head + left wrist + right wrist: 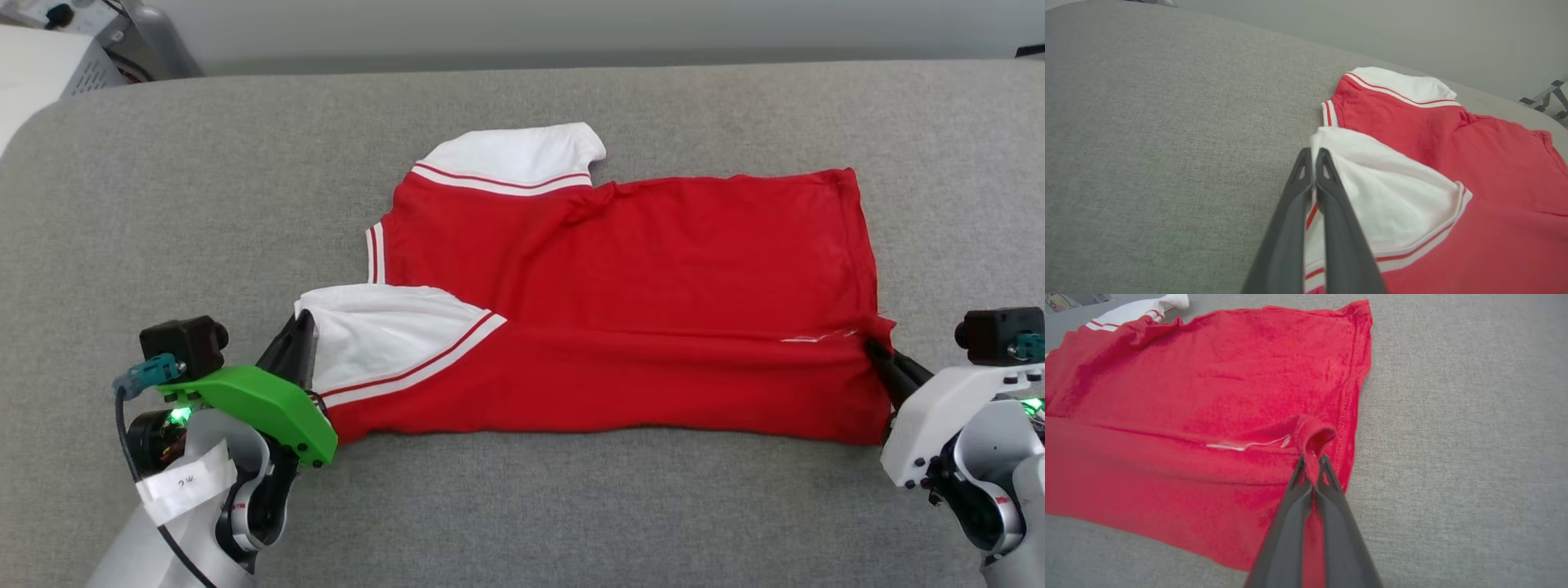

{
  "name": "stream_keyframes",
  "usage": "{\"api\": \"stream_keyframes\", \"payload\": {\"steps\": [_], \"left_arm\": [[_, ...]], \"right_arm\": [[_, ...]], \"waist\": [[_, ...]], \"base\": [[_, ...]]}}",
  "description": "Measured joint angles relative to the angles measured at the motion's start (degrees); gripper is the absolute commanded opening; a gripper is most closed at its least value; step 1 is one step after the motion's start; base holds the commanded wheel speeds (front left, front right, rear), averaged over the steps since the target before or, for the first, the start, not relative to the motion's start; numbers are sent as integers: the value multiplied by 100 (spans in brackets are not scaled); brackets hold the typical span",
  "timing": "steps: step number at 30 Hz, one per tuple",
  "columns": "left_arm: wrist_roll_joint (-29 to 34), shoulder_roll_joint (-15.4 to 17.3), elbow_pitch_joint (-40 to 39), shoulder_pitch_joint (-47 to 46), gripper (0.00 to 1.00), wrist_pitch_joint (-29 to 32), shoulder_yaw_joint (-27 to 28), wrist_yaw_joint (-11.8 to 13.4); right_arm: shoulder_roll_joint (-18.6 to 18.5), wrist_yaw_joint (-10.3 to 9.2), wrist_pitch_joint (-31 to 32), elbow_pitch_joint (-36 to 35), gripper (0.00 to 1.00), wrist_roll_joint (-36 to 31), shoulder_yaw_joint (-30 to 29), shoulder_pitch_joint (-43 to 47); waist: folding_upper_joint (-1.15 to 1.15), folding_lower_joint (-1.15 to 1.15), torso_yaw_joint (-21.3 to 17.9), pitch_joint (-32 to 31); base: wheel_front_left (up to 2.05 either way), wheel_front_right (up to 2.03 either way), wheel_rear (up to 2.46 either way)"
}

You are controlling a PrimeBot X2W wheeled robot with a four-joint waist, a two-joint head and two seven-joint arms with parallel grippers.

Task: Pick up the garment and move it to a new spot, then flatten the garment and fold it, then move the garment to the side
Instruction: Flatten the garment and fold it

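Observation:
The garment point(637, 269) is a bright red shirt with white sleeves and striped trim, spread on the grey cushion with its near long edge folded over onto the body. My left gripper point(304, 331) is shut on the white sleeve edge point(1372, 192) at the shirt's left end, cloth pinched between its fingers point(1331, 204). At the right end my right gripper point(875, 347) is shut on a puckered bit of red hem point(1316, 437), with cloth between the fingertips point(1327, 473). The garment point(1208, 396) lies flat beyond it.
The grey fabric surface point(204, 204) stretches wide on all sides of the shirt. A pale wall runs behind it, with white and grey equipment point(73, 49) at the far left corner. A metal frame point(1545, 98) shows past the cushion's edge.

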Motion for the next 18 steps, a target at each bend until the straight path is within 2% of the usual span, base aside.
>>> {"api": "stream_keyframes", "payload": {"steps": [11,12,13,14,15,16,17,18], "left_arm": [[-2,-315,1349,-573,0,170,-349,-449],[-5,-334,1416,-615,0,171,-360,-495],[-13,-357,1485,-653,0,169,-370,-544],[-13,-376,1552,-678,0,137,-374,-567],[-13,-397,1612,-693,37,99,-379,-580],[-14,-425,1674,-710,57,63,-383,-592],[-13,-459,1730,-719,92,-8,-372,-592],[-13,-492,1783,-720,100,-85,-369,-590]], "right_arm": [[-188,-1,-534,1194,0,320,794,-671],[-200,-1,-587,1262,17,343,827,-697],[-214,-1,-671,1340,40,365,855,-730],[-219,0,-779,1404,87,363,881,-756],[-218,0,-894,1446,100,363,900,-764],[-210,-1,-1028,1494,100,365,927,-764],[-193,0,-1207,1524,100,365,940,-764],[-178,0,-1369,1563,100,350,943,-764]], "waist": [[0,0,-31,467],[0,0,-19,469],[0,0,-6,465],[0,0,3,452],[0,0,10,438],[0,0,18,415],[0,0,25,383],[0,0,32,346]], "base": [[0,0,0],[0,0,0],[0,0,0],[0,0,0],[0,0,0],[0,0,0],[0,0,0],[0,0,0]]}}
